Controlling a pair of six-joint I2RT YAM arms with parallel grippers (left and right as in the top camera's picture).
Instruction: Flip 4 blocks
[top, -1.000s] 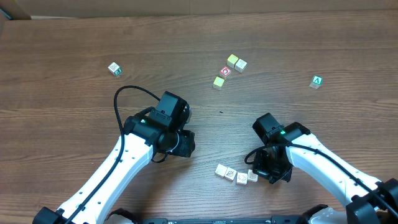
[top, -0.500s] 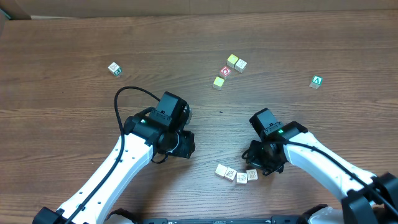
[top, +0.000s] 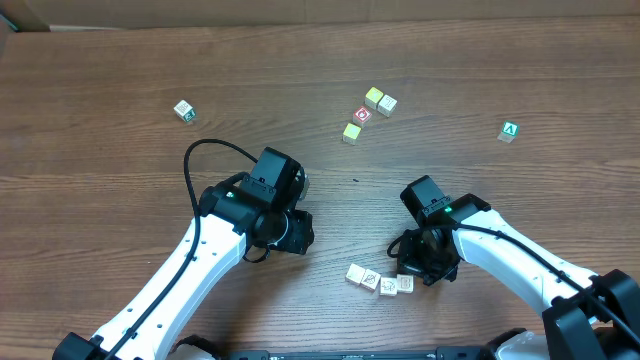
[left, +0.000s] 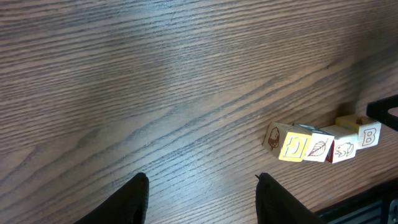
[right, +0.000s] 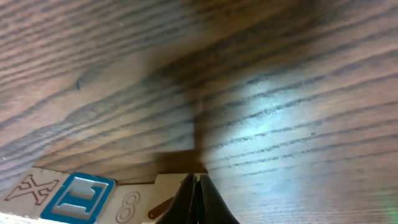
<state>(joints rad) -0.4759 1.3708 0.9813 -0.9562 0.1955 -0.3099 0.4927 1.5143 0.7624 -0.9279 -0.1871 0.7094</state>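
- On the near edge of the table (top: 100, 60), the four blocks (top: 380, 281) lie in one short row, side against side, with a slight curve.
- Seen from the left wrist, the row shows a yellow face with a letter, a leaf drawing, a small animal drawing and a letter B. It lies to the right of that arm's fingers, apart from them.
- Just at the right end of the row stands the right gripper (right: 196, 190). Its two fingers are pressed together into one thin point and nothing is between them. In its own camera this point comes down at the upper edge of a pale block face; I cannot tell if it really touches.
- A little farther, to the left, the left gripper (left: 204, 200) hangs over bare wood. Its fingers are parted and they grasp nothing.
- Behind the left arm a black cable (top: 215, 148) makes a loop above the table.
- Farther back, near the middle, a red-faced cube (top: 362, 115) lies with three yellow and tan cubes (top: 373, 97) close around it.
- At the far left a green-edged cube (top: 184, 110) lies alone, and at the far right a green "A" cube (top: 510, 130) also.
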